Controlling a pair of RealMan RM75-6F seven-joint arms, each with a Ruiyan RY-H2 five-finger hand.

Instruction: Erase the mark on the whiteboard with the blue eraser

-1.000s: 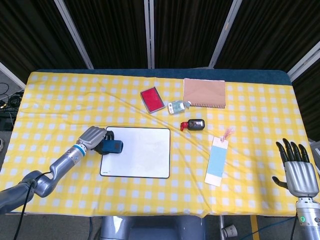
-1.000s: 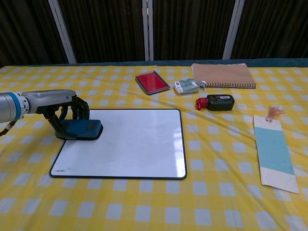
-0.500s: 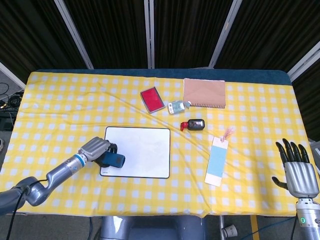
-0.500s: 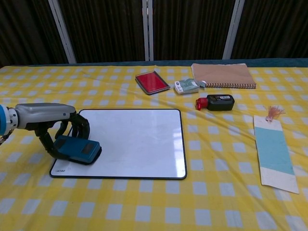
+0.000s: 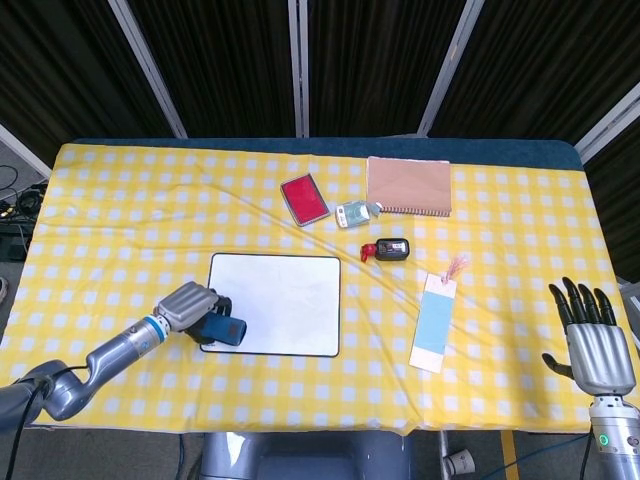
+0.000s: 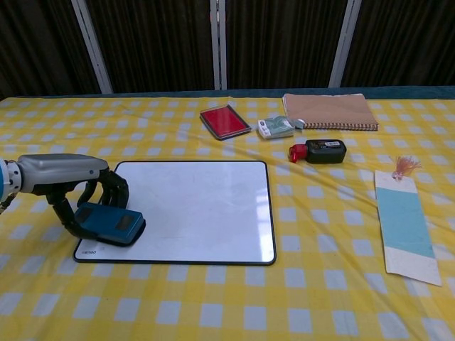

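Note:
A white whiteboard (image 5: pixel 282 303) (image 6: pixel 192 209) with a black frame lies on the checked cloth left of centre; I see no mark on its surface. My left hand (image 5: pixel 188 307) (image 6: pixel 78 186) grips the blue eraser (image 5: pixel 222 329) (image 6: pixel 108 222), which sits at the board's near-left corner, partly over its edge. My right hand (image 5: pixel 598 345) is held level at the table's right edge, fingers spread and holding nothing; the chest view does not show it.
Behind the board lie a red pad (image 5: pixel 304 198) (image 6: pixel 225 121), a small green-white packet (image 5: pixel 356 213), a tan notebook (image 5: pixel 408 185) (image 6: pixel 329 111) and a black bottle with a red cap (image 5: pixel 386 249) (image 6: pixel 317 150). A blue bookmark (image 5: pixel 435 322) (image 6: pixel 404 223) with a tassel lies to the right.
My left hand has dragged the blue eraser down the board's left side, from the upper-left edge to the near-left corner. The right hand stayed still.

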